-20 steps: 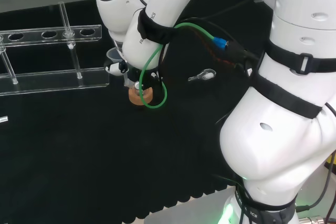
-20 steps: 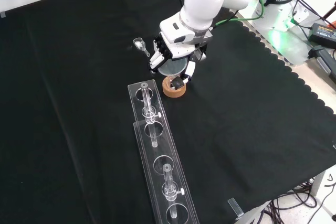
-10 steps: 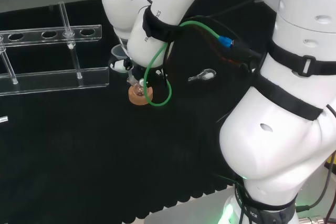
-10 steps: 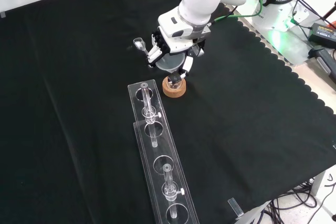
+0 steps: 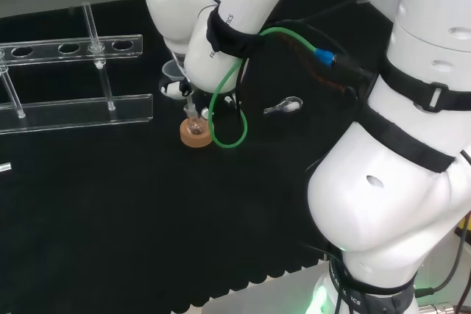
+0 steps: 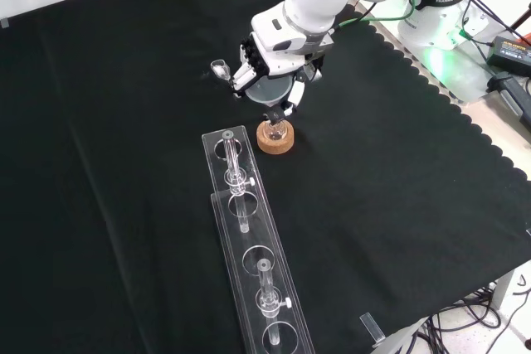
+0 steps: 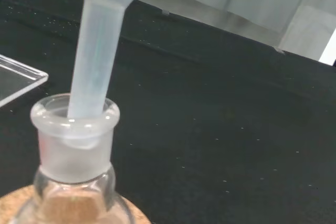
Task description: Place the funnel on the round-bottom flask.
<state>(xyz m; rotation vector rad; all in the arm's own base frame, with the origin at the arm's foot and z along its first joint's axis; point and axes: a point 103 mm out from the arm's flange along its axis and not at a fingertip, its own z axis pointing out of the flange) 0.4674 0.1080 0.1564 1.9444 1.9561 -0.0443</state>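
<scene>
We are seeing a frosted, matt translucent funnel [image 7: 97, 56] entering a glossy clear-glass flask [image 7: 73, 145] (neck ground cloudy), sitting on a rough cork ring [image 6: 275, 138]; at six o'clock, matt black cloth [image 6: 124, 122] is lying.

A long clear plastic rack [image 6: 253, 263] lies on the black cloth [image 6: 124, 163], its upper plate held up by upright clear plastic posts; a small clear glass piece [image 6: 221, 70] lies apart, farther back in the front view.
</scene>
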